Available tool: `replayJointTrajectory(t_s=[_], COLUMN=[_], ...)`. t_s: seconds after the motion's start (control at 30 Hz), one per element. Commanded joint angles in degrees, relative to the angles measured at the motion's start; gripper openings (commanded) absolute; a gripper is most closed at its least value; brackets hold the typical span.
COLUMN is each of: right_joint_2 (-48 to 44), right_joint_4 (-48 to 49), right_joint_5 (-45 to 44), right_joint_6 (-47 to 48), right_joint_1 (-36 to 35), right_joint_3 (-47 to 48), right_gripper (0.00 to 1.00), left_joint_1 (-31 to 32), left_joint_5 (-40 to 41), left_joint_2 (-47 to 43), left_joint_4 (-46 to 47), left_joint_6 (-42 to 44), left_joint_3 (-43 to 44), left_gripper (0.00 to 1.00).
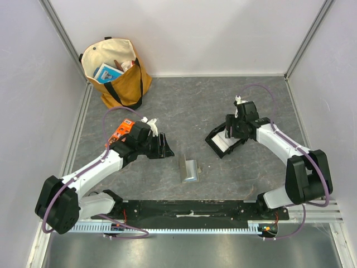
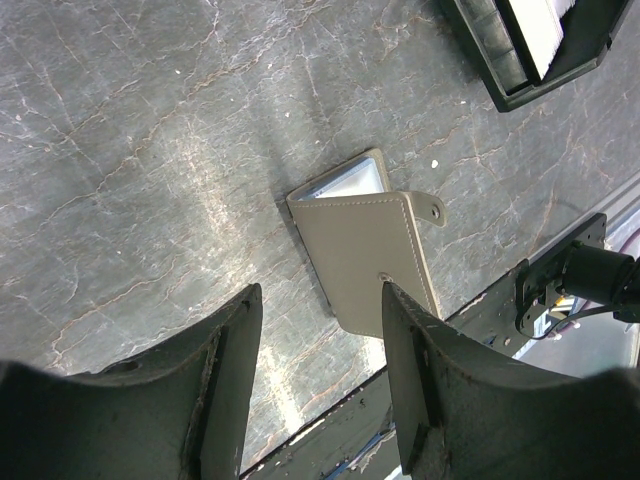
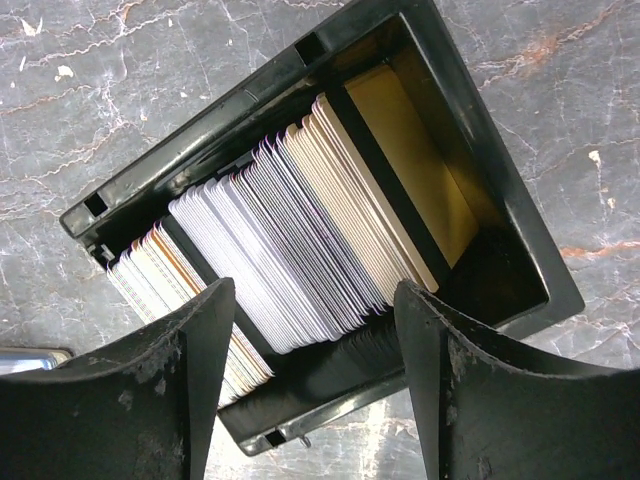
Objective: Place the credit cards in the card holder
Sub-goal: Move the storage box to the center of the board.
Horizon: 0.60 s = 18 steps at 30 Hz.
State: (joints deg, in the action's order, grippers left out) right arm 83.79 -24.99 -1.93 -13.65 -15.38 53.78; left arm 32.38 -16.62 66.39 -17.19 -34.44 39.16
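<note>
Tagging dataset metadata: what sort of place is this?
Probably a lab robot test cell: plain white panel walls in aluminium framing, a grey marble-patterned tabletop, and a black mounting rail along its near edge.

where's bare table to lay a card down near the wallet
Bare grey tabletop lies behind the olive-grey folding card holder, between the mustard canvas tote bag and the black plastic card tray. Crowded at that tray, under the right fingers.

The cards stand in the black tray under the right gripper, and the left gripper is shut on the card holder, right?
No. The left gripper is open, with the card holder lying free below it, as the left wrist view shows. The cards do stand in the black tray under the right gripper.
</note>
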Motion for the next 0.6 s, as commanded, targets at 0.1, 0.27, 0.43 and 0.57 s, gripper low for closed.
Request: replayJointTrajectory(t_s=[0.1,0.27,0.43,0.57], right_joint_2=[-2.67,2.59,4.98,7.0], right_joint_4=[0.47,0.91,3.45,5.39], right_joint_5=[-2.28,-1.76,-2.46,-0.53], right_joint_6=[3.71,7.75,9.25,10.31], right_joint_1=[0.26,0.17,0.26,0.43], right_joint_3=[3.43,7.04,6.96,6.17], right_gripper=[0.73,0.75,0.76,0.77], left_joint_1=[0.05,0.05,0.05,0.14], left_joint_5=[-1.04,-1.13,-1.04,-1.22], left_joint_2=[-0.21,-0.12,0.23,0.84], left_joint_4=[1.37,1.81,1.9,1.9], left_joint_6=[2.18,1.92,2.0,2.18], left_joint_3=[0.48,0.31,0.39,0.66], left_gripper=[0.57,0.57,0.57,0.58])
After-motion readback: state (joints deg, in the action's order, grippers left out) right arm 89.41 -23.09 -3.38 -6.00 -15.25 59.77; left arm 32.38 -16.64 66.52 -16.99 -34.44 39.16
